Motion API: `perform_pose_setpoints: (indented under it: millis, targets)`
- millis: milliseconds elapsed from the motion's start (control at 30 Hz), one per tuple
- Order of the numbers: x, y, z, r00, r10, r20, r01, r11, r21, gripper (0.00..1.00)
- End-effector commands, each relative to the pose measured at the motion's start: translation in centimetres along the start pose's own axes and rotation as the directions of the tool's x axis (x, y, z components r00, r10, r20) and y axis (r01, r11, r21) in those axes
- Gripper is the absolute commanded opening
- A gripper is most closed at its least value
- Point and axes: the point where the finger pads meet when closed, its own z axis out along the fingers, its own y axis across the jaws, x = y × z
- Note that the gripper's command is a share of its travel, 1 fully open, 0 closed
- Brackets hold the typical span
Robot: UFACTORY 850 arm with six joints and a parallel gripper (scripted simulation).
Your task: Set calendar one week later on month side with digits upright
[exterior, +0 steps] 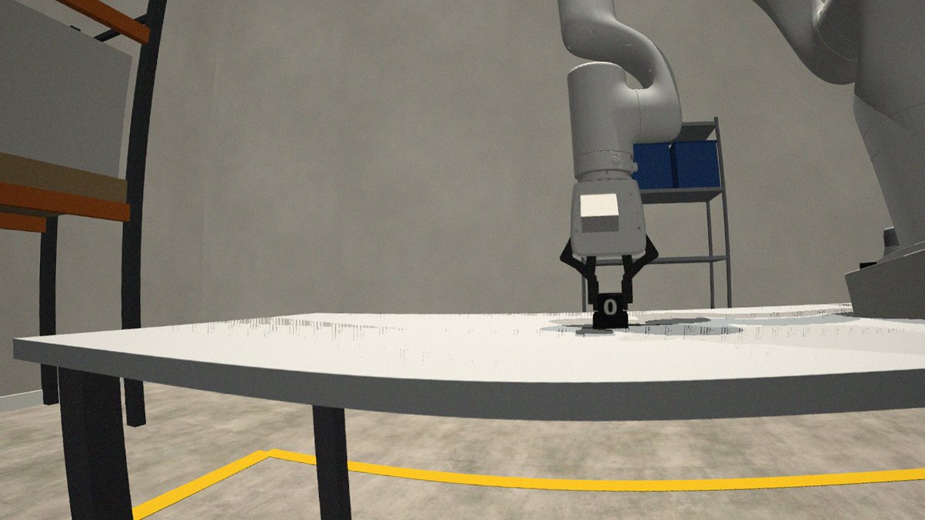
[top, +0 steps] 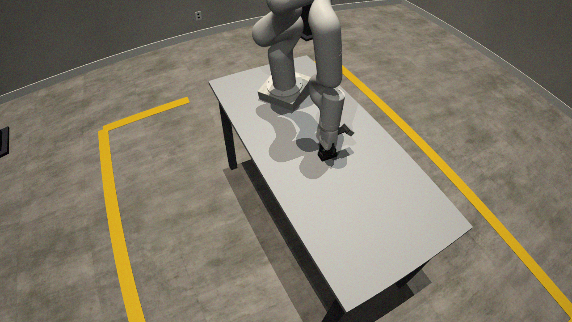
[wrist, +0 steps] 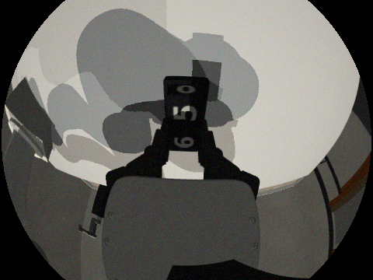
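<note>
The black tray (top: 328, 158) (exterior: 609, 324) rests on the white table, looking flat. A black cube (exterior: 610, 307) with a white 0 stands upright in it, facing the exterior camera. In the wrist view a dark block face (wrist: 183, 141) bears a 6 between the fingers; beyond it are a partly lit 5 and a 0, all turned sideways. I cannot tell there exactly where one cube ends and the other begins. My gripper (top: 327, 151) (exterior: 610, 300) (wrist: 184, 128) points down over the tray and is shut on a cube, with a finger at each side. The month's name is not readable.
The robot's base (top: 283, 90) stands on the rear part of the table (top: 359, 208) (exterior: 448, 354). The arm's shadows fall around the tray. A shelf with blue bins (exterior: 696, 164) and an orange-beamed rack (exterior: 145, 110) stand beyond the table.
</note>
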Motion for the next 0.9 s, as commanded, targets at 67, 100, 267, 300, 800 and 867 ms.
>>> perform_pose_setpoints:
  millis: [67, 100, 267, 300, 800, 867]
  targets:
    - [0.0, 0.07, -0.04, 1.0, 0.0, 0.0, 0.0, 1.0, -0.001, 0.37]
    - [0.0, 0.07, -0.04, 1.0, 0.0, 0.0, 0.0, 1.0, -0.001, 0.41]
    - [0.0, 0.07, -0.04, 1.0, 0.0, 0.0, 0.0, 1.0, -0.001, 0.45]
    - [0.0, 0.07, -0.04, 1.0, 0.0, 0.0, 0.0, 1.0, -0.001, 0.49]
    - [0.0, 0.07, -0.27, 1.0, 0.0, 0.0, 0.0, 1.0, -0.001, 0.49]
    - [0.0, 0.07, -0.6, 1.0, 0.0, 0.0, 0.0, 1.0, -0.001, 0.49]
